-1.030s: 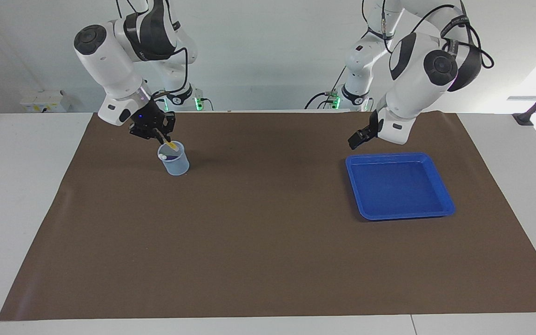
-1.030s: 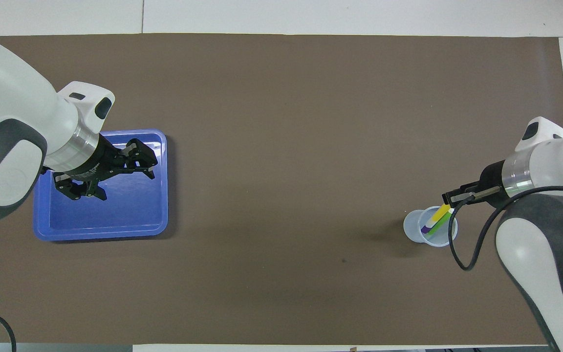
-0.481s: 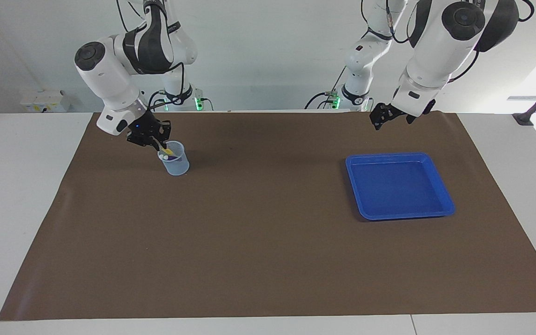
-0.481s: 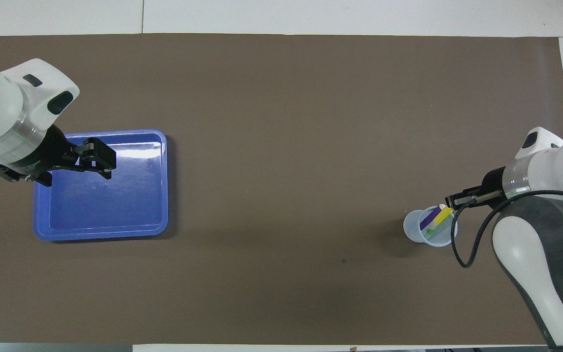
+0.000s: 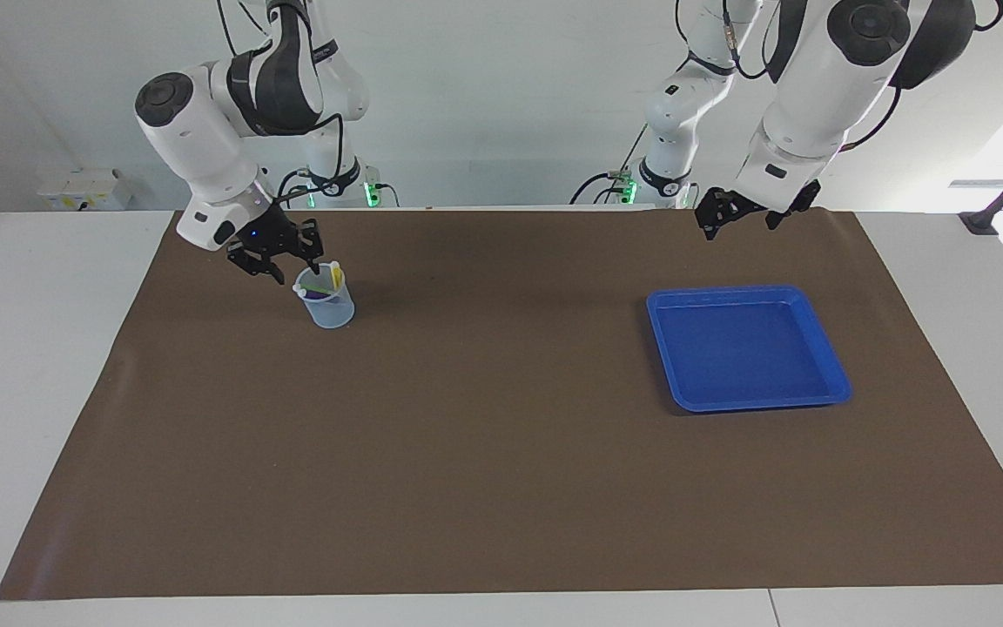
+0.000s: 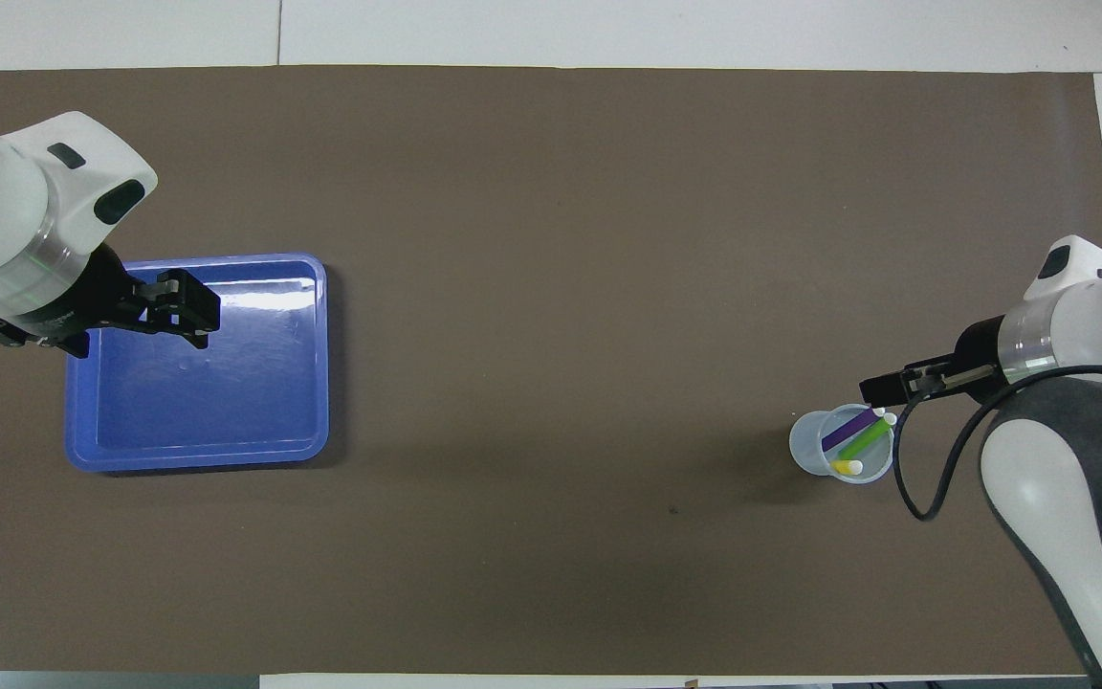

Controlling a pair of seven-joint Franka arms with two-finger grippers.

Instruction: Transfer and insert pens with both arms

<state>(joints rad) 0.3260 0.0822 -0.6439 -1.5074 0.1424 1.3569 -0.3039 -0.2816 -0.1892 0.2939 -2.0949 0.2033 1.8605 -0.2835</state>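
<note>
A clear plastic cup (image 5: 325, 305) stands toward the right arm's end of the table and also shows in the overhead view (image 6: 811, 450). The yellow pen (image 5: 337, 277), purple pen (image 6: 848, 431) and green pen (image 6: 869, 443) lean inside it, cap ends up; the yellow pen (image 6: 848, 467) rests at the rim nearest the robots. My right gripper (image 5: 288, 266) is open and empty, just beside the cup's rim, and also shows in the overhead view (image 6: 871, 390). My left gripper (image 5: 739, 228) is open and empty, raised; from overhead (image 6: 207, 316) it covers the tray's edge.
An empty blue tray (image 5: 745, 403) lies toward the left arm's end of the table and shows from overhead (image 6: 197, 459). A brown mat (image 5: 501, 453) covers the table. The white bases of my two arms (image 5: 336, 174) stand at the robots' edge.
My right gripper let go of the yellow pen, which dropped into the cup. My left arm rose and pulled back from over the tray.
</note>
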